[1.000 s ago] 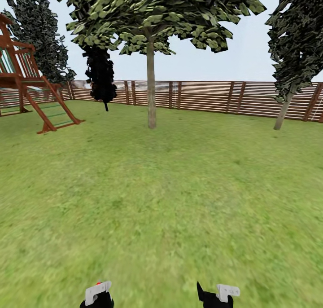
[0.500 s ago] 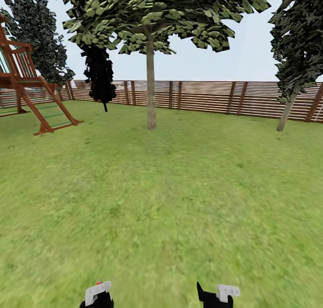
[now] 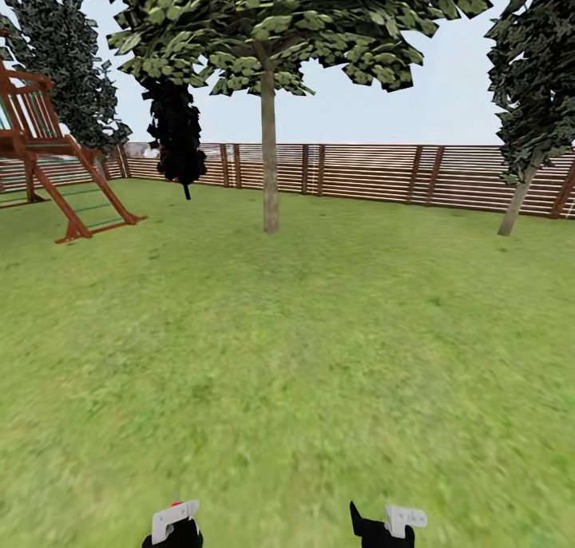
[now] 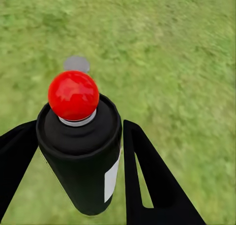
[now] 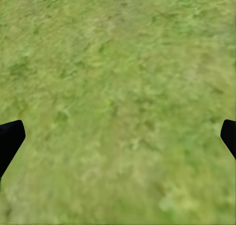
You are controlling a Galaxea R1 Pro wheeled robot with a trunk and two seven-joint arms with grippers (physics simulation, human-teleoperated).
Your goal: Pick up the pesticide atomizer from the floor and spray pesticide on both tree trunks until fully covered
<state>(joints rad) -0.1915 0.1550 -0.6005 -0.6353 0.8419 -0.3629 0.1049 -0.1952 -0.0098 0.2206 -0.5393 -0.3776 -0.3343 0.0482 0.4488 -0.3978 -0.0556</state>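
My left gripper (image 4: pixel 76 136) is shut on the pesticide atomizer (image 4: pixel 81 151), a black can with a red ball top and a white label. Its red tip shows at the left gripper (image 3: pixel 172 520) low in the head view. The right gripper (image 5: pixel 120 134) is open over bare grass, and it also sits low in the head view (image 3: pixel 383 524). Far ahead on the garden lawn (image 3: pixel 303 356) stands a tree whose straight grey-brown tree trunk (image 3: pixel 270 172) rises into a broad green crown (image 3: pixel 287 21). No white specks are visible on it from here.
A brown slatted fence (image 3: pixel 375 172) closes the back of the lawn. A red wooden play frame (image 3: pixel 56 172) stands at the far left, a near-black conifer (image 3: pixel 177 133) beside it. A dark-leaved tree with a leaning trunk (image 3: pixel 515 204) is at the far right.
The whole head view has crept forward: the play frame slid left and the right tree slid right. Both grippers keep their poses, the left still holding the can.
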